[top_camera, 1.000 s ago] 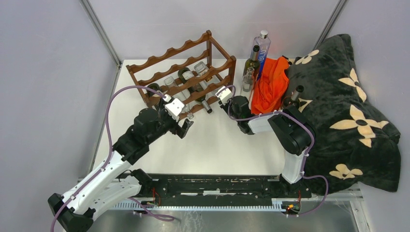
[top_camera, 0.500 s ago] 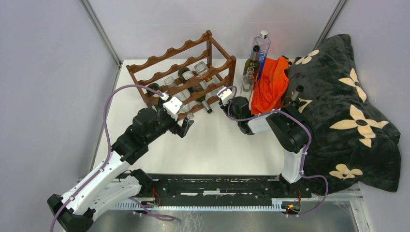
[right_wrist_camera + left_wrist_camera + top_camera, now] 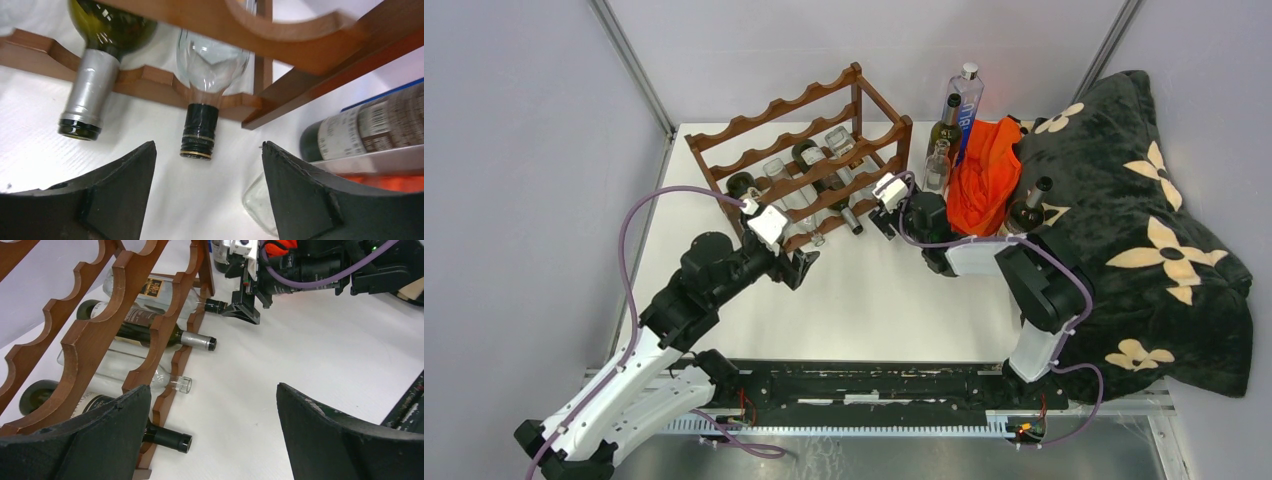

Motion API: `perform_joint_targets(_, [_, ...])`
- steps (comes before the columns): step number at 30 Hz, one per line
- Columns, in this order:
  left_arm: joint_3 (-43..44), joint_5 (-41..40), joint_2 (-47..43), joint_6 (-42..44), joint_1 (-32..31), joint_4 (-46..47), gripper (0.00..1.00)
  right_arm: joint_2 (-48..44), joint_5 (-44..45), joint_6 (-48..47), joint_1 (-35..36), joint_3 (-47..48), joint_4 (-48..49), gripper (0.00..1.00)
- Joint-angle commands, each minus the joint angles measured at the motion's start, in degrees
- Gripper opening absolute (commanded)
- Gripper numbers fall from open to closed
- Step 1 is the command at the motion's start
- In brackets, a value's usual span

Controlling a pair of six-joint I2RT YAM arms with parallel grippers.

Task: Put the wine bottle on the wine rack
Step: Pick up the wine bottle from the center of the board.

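Right wrist view: wine rack (image 3: 300,45) holds a clear bottle (image 3: 212,60) beside a green bottle (image 3: 90,95). Left gripper (image 3: 211,387) and right gripper (image 3: 207,150) gape empty before the rack.

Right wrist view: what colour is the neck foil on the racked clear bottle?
Black neck foil with a gold band; right wrist view shows it best.

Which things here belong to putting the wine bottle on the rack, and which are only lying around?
For the job: wine rack, clear black-capped bottle lying in it, right gripper open at its neck.
Only lying around: orange cloth, black flowered blanket, tall blue bottle, dark bottle beside it.
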Motion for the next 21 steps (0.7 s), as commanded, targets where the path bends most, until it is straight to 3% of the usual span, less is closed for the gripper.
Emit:
perform_joint_targets(1, [1.6,2.8,-1.2,-2.7,0.3,0.7,1.00,-7.4,-3.5,-4.2,0.9,-1.6,-2.5,0.86])
perform_joint_targets(6, [2.2,5.5,-1.4,-4.5,0.3,0.4,1.00,-14.4,-13.7,-9.1,1.2,-2.2,-14.3,0.93])
perform_joint_targets(15, [2.6,13.9,-1.1,-14.2,0.3,4.2,1.00,-32.0,-34.8,-22.0,0.1,1.4,-49.6,0.98])
perform_joint_targets(21, [-0.3,14.0,-3.2,-21.3,0.3,10.8,1.00,-47.9,-50.7,-28.3,-6.2,-8.2,-53.0,0.98])
